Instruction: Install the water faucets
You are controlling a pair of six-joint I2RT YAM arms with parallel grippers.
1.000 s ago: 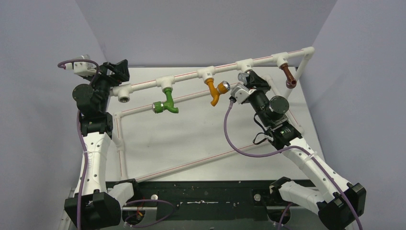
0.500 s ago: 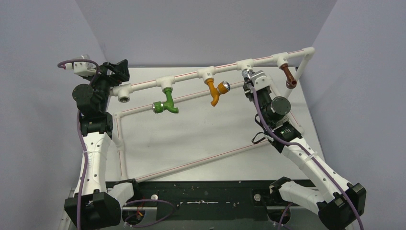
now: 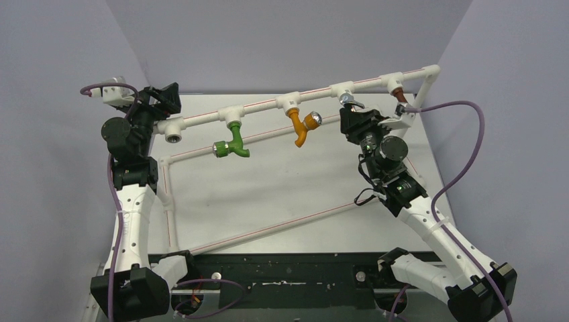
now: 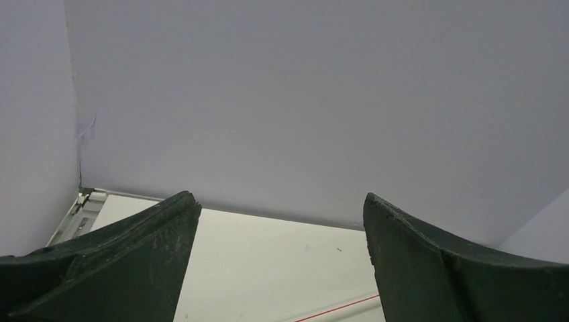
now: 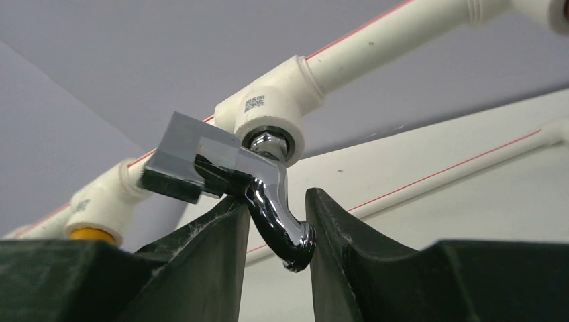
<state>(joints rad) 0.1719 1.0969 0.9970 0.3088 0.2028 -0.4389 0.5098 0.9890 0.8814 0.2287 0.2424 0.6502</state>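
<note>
Nearest, both arm bases sit on a black base plate (image 3: 282, 272) at the table edge. White table (image 3: 268, 194) carries a frame of white pipes (image 3: 282, 225), each w/ a thin red stripe along its length. Closest run crosses the table diagonally, a second run lies further back, and the top rail (image 3: 262, 107) is furthest.

L gripper (image 4: 280, 201): fingers spread wide, nothing btwn them. Its wrist view shows table, a bit of white pipe & lilac wall beyond. In the top view it sits at the L end of the top rail, just above an open elbow fitting (image 3: 174, 139) w/ a metal thread insert and no tap in it.

R gripper (image 5: 279, 196) reaches up to the chrome faucet (image 5: 282, 231). This tap hangs from a white tee (image 5: 268, 111) on the top rail, third along from L, btwn the orange faucet (image 3: 300, 131) & the brown faucet (image 3: 401, 96). Its threaded end is in the tee mouth, and its square lever handle sticks out to the L in the wrist view. Its bent spout drops btwn the two dark fingers. Jaws are narrow, closing around the spout; a gap is still left btwn it and the L finger.

The tee bears a small dark printed mark (image 5: 253, 104), a code-like block + tiny chars, too small to read. No other writing is legible.

Green faucet (image 3: 231, 146) hangs 2nd fitting from L. Purple cable (image 3: 470, 147) loops out R of the wrist.
</note>
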